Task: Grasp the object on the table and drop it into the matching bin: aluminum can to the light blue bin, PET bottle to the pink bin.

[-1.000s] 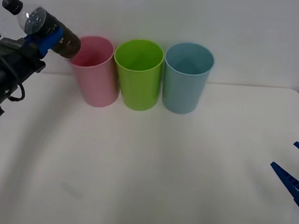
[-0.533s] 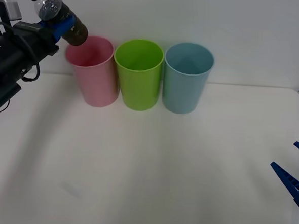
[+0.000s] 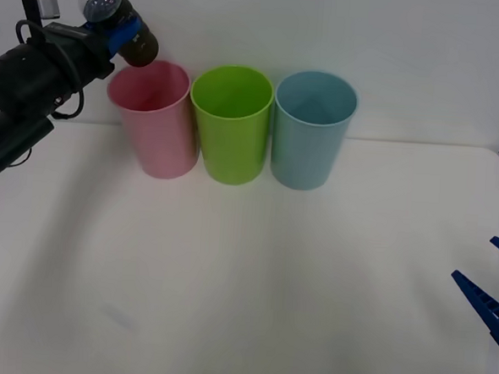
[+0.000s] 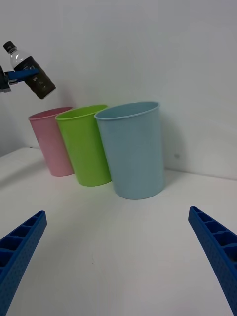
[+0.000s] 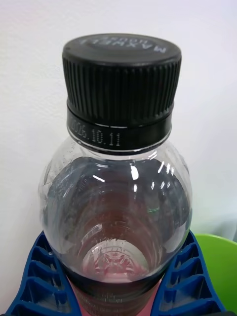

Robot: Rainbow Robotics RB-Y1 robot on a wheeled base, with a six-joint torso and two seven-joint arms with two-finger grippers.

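The left gripper [image 3: 115,36] is holding the bottle [image 3: 119,28] in the air, its blue fingers [image 5: 34,276] closed on the dark wrapped body just below the clear shoulder. The bottle is tilting, black cap [image 5: 121,81] pointing up and away from the pink bin [image 3: 152,117], base hanging over that bin's rim on the side away from the green cup [image 3: 230,122]; it is not touching the rim. The green cup is standing just beside the pink bin, and the light blue bin [image 3: 311,127] is standing beyond it, all three upright in a row on the table [image 3: 253,272]. The right gripper [image 4: 118,256] is hovering high over the table, well apart from the pink bin, its jaws spread wide and holding nothing.
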